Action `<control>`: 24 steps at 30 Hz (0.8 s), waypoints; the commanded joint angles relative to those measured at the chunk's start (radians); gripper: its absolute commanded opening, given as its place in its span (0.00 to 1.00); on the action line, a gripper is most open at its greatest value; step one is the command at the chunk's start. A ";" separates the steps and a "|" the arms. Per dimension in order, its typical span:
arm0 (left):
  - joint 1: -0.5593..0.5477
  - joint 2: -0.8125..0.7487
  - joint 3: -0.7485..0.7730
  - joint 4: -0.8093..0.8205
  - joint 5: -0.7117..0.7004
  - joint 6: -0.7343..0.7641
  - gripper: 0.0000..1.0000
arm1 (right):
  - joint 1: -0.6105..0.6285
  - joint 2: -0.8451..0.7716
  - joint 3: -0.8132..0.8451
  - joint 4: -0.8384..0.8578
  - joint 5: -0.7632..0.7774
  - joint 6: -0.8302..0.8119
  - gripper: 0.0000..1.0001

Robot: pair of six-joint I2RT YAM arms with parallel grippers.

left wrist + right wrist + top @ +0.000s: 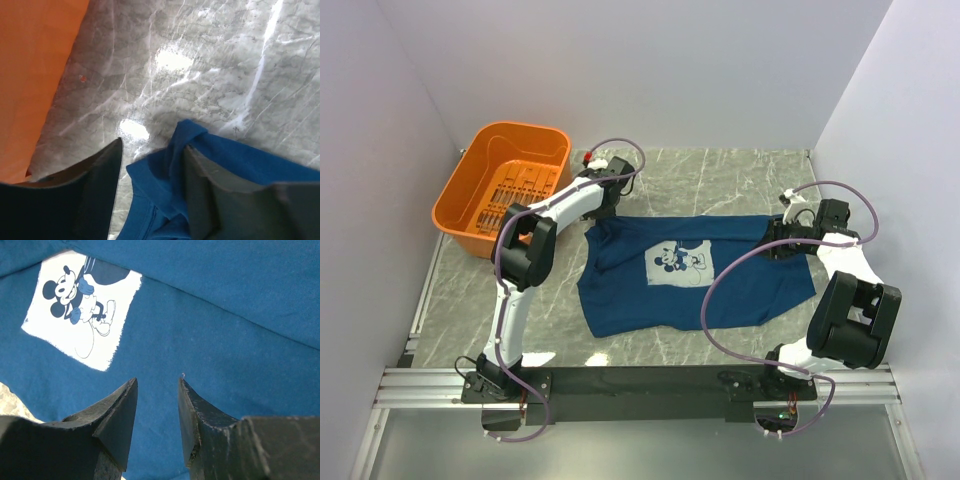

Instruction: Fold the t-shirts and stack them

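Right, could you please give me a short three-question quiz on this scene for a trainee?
1. True or false: the t-shirt lies inside the orange basket.
2. Which one has cloth bunched between its fingers? A the left pincer, B the right pincer.
3. Fill in: the mouse print faces ____.
Key: 1 false, it is spread on the table; 2 A; 3 up.

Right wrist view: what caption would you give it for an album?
The open right hand hovers over a blue t-shirt with a cartoon-mouse print.
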 commanded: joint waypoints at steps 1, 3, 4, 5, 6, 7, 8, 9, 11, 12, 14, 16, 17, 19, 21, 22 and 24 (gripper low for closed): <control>0.005 0.000 0.052 -0.012 -0.017 0.032 0.53 | -0.009 -0.029 0.000 0.023 -0.016 0.006 0.45; 0.005 0.012 0.066 -0.005 -0.005 0.037 0.44 | -0.009 -0.030 0.000 0.021 -0.014 0.007 0.45; 0.003 0.015 0.071 -0.005 0.000 0.035 0.40 | -0.009 -0.030 0.000 0.021 -0.014 0.004 0.45; 0.003 0.018 0.074 -0.004 0.003 0.035 0.32 | -0.011 -0.033 0.000 0.021 -0.016 0.004 0.45; 0.003 0.021 0.078 -0.004 0.006 0.035 0.29 | -0.011 -0.033 0.002 0.019 -0.016 0.004 0.45; 0.006 0.021 0.075 0.002 0.008 0.031 0.26 | -0.011 -0.033 0.002 0.018 -0.017 0.006 0.45; 0.006 0.018 0.074 0.005 0.008 0.028 0.20 | -0.011 -0.033 0.002 0.018 -0.020 0.003 0.45; 0.006 0.014 0.066 0.013 0.011 0.026 0.18 | -0.011 -0.033 0.002 0.018 -0.020 0.004 0.45; 0.014 0.004 0.054 0.024 0.028 0.014 0.14 | -0.012 -0.035 0.003 0.016 -0.022 0.002 0.45; 0.015 -0.008 0.046 0.030 0.034 -0.001 0.12 | -0.011 -0.035 0.003 0.016 -0.022 0.004 0.45; 0.025 -0.029 0.026 0.044 0.064 -0.028 0.08 | -0.012 -0.036 0.002 0.018 -0.019 0.001 0.45; 0.035 -0.049 0.009 0.054 0.092 -0.092 0.03 | -0.012 -0.039 0.000 0.023 -0.013 0.001 0.45; 0.046 -0.062 -0.021 0.059 0.104 -0.121 0.01 | -0.011 -0.039 -0.001 0.024 -0.011 0.001 0.45; 0.057 -0.105 -0.053 0.091 0.132 -0.205 0.01 | -0.012 -0.038 -0.001 0.029 -0.003 -0.001 0.44; 0.061 -0.146 -0.095 0.114 0.121 -0.256 0.01 | -0.012 -0.038 -0.003 0.033 0.000 0.002 0.45; 0.060 -0.161 -0.112 0.125 0.106 -0.300 0.01 | -0.011 -0.036 -0.001 0.033 0.001 0.002 0.45; 0.060 -0.209 -0.168 0.163 0.107 -0.331 0.01 | -0.012 -0.030 -0.001 0.035 0.004 0.001 0.45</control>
